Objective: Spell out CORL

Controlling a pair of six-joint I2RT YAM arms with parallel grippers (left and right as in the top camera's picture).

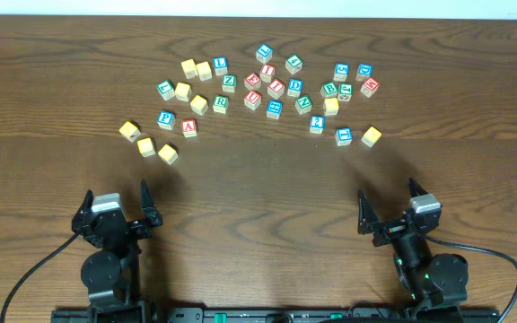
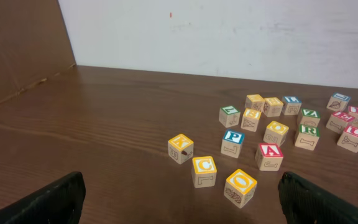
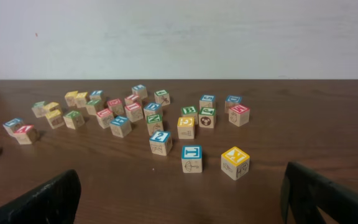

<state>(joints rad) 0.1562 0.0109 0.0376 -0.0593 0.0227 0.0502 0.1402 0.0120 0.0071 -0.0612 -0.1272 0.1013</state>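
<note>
Several wooden letter blocks lie scattered across the far middle of the table. A yellow C block [image 1: 146,147] [image 2: 204,171] and a yellow O block [image 1: 168,153] [image 2: 240,187] lie nearest my left gripper. A green R block [image 1: 220,103] [image 2: 307,136] and a blue L block [image 1: 220,65] [image 2: 291,104] lie farther back. My left gripper [image 1: 118,205] [image 2: 182,210] is open and empty, short of the C and O blocks. My right gripper [image 1: 389,208] [image 3: 182,206] is open and empty, short of the right-hand blocks.
A blue P block [image 2: 232,142] and a red A block [image 2: 270,155] sit just behind the C and O. A blue block [image 3: 192,158] and a yellow block [image 3: 235,162] are the closest ones to my right gripper. A white wall lies beyond the table's far edge.
</note>
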